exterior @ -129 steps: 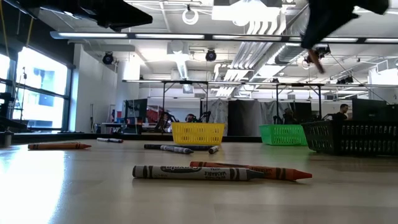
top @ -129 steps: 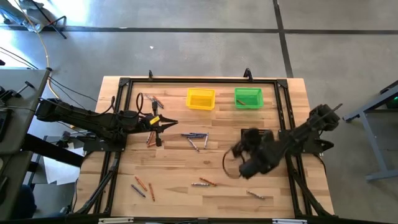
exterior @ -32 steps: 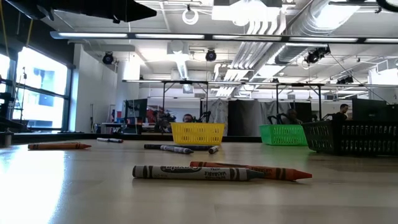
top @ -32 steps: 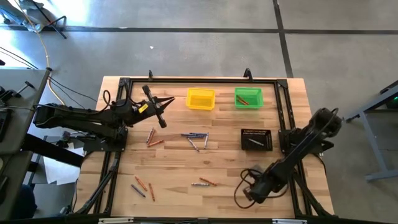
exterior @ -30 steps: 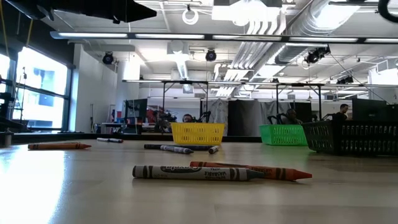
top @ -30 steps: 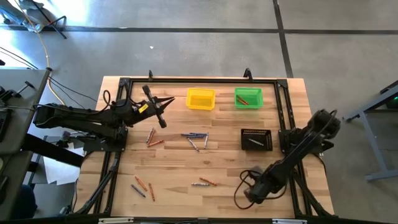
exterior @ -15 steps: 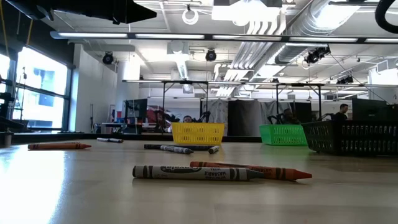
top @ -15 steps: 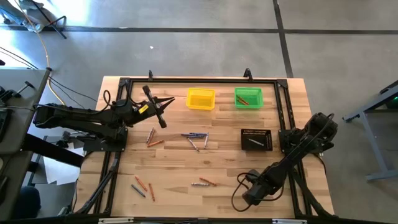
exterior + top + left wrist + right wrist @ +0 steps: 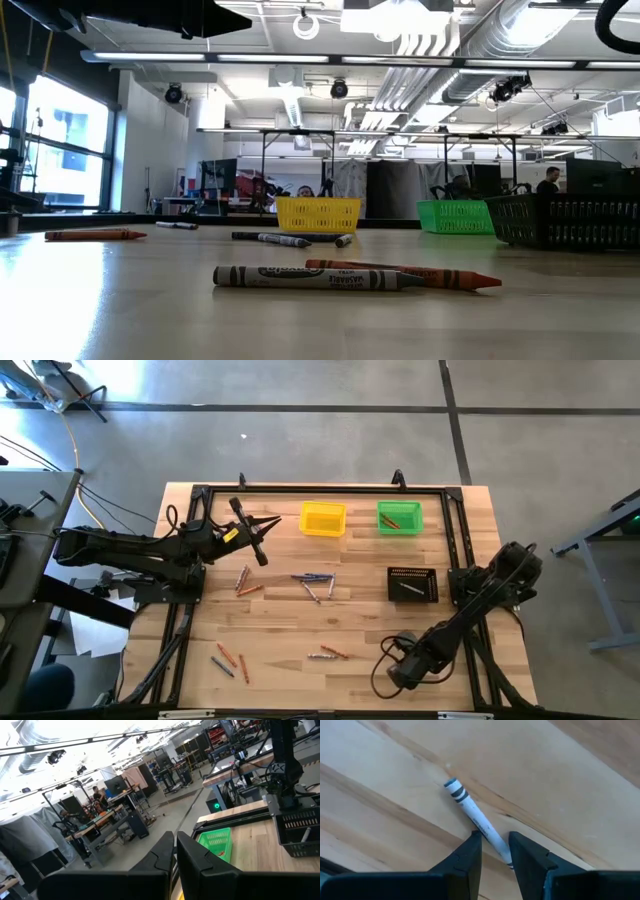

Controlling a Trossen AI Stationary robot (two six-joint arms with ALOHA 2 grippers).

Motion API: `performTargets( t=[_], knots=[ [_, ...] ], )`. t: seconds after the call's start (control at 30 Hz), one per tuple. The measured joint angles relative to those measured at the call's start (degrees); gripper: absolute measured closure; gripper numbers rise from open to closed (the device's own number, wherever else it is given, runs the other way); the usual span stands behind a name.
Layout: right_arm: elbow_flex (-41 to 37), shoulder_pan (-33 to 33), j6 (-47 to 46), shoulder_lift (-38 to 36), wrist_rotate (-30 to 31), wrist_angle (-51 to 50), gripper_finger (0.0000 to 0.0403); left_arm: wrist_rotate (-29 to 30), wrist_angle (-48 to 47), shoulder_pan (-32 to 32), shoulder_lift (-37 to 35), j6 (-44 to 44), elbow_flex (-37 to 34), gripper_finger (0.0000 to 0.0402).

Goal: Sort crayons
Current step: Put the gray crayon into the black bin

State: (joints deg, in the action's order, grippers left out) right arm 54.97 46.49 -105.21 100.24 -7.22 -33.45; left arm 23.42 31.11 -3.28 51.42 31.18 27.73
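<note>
Crayons lie scattered on the wooden table (image 9: 350, 620): a grey-blue cluster (image 9: 312, 582), orange ones (image 9: 243, 582), a few at the near left (image 9: 230, 660), and a grey and orange pair (image 9: 340, 277). My right gripper (image 9: 495, 840) points down at the table's near right (image 9: 398, 672). It is open, one finger on each side of a pale crayon (image 9: 470, 807) lying flat; no touch shows. My left gripper (image 9: 270, 522) hovers shut and empty at the far left.
At the far edge stand a yellow bin (image 9: 322, 518) and a green bin (image 9: 400, 517) with an orange crayon in it. A black ribbed tray (image 9: 412, 585) holding a crayon sits right of centre. A black frame (image 9: 455, 540) borders the table.
</note>
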Motion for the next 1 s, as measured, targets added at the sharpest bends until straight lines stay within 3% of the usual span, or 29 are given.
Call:
performTargets(
  t=[0.27,0.5,0.67,0.83,1.0],
  knots=[
    [0.1,-0.6,-8.4,0.4,-0.3,-0.7,0.0318,0.0,0.0,0.0,0.0,0.0,0.0,0.0392],
    [0.0,-2.6,-7.9,0.5,-1.7,0.0,0.0391,0.0,0.0,0.0,0.0,0.0,0.0,0.0392],
    [-0.2,-3.4,-7.6,-0.1,-2.8,0.4,0.0392,0.0,0.0,0.0,0.0,0.0,0.0,0.0392],
    [-0.2,-3.5,-7.4,-3.5,0.3,0.5,0.0398,0.0,0.0,0.0,0.0,0.0,0.0,0.0392],
    [-0.2,-3.6,-7.5,-8.9,10.9,-3.4,0.0400,0.0,0.0,0.0,0.0,0.0,0.0,0.0392]
  ],
)
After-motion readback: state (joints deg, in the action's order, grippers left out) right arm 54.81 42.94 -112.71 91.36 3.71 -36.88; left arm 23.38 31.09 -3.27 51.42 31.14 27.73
